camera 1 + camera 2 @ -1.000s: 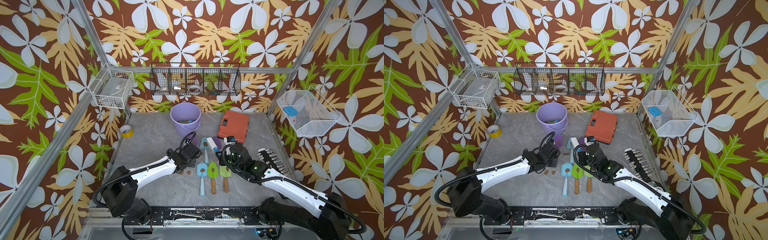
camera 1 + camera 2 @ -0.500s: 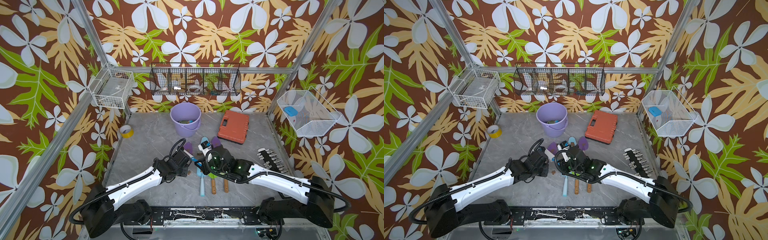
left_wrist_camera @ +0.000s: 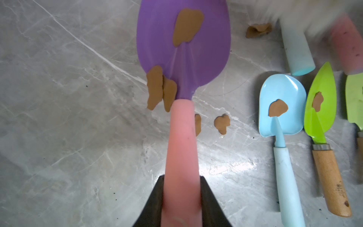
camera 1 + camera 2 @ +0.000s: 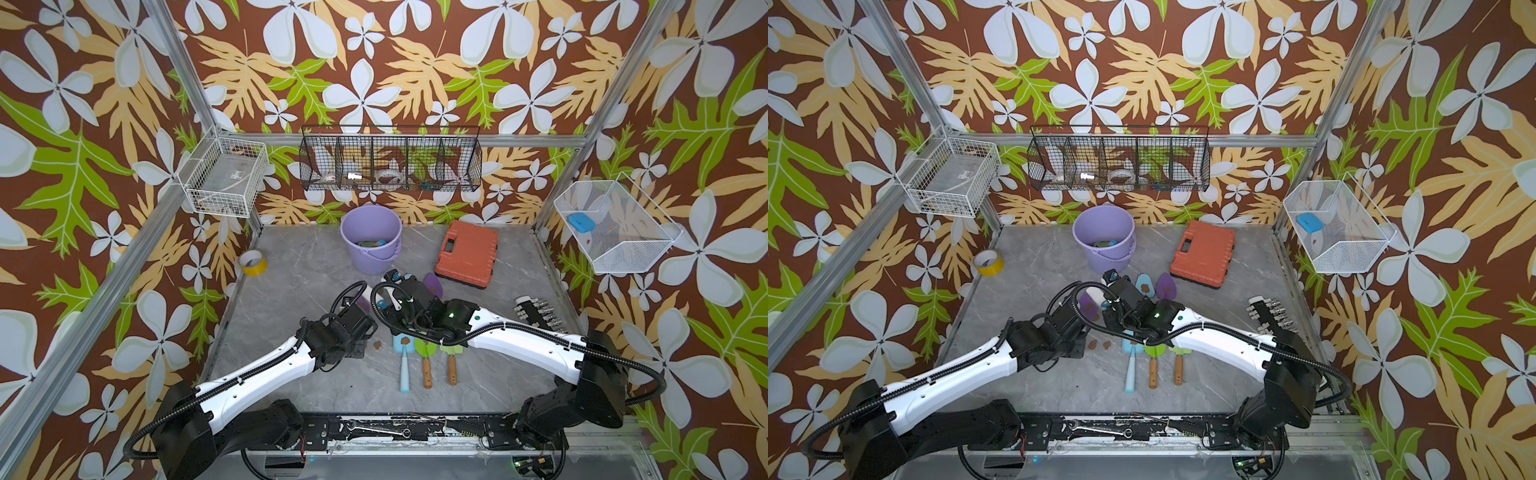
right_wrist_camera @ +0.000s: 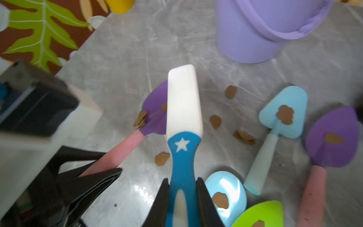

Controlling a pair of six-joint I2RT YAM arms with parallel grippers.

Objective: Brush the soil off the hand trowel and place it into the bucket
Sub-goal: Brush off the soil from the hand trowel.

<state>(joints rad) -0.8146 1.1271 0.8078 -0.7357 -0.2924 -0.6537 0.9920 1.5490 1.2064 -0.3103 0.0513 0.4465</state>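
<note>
My left gripper (image 3: 181, 180) is shut on the pink handle of a purple hand trowel (image 3: 182, 49), held low over the table. Soil (image 3: 187, 27) sticks to the blade's middle, and two more blobs (image 3: 157, 88) hang at its edge by the neck. My right gripper (image 5: 182, 181) is shut on a brush (image 5: 183, 102) with a blue star handle and a white head. The head crosses over the purple blade (image 5: 155, 114); contact is unclear. In both top views the two grippers (image 4: 365, 320) (image 4: 1117, 299) meet mid-table, in front of the lavender bucket (image 4: 370, 245) (image 4: 1104, 241).
Loose soil blobs (image 3: 222, 122) lie on the table. A light blue trowel (image 3: 280, 106), a green one (image 3: 320, 102) and a second purple one (image 5: 334, 137) lie beside them, each soiled. An orange case (image 4: 467, 254), a yellow tape roll (image 4: 252, 262) and a socket rack (image 4: 538, 311) sit around.
The right arm has swung left with the brush until it is over the purple blade. The left arm has drawn back a little toward the front, still holding the trowel.
</note>
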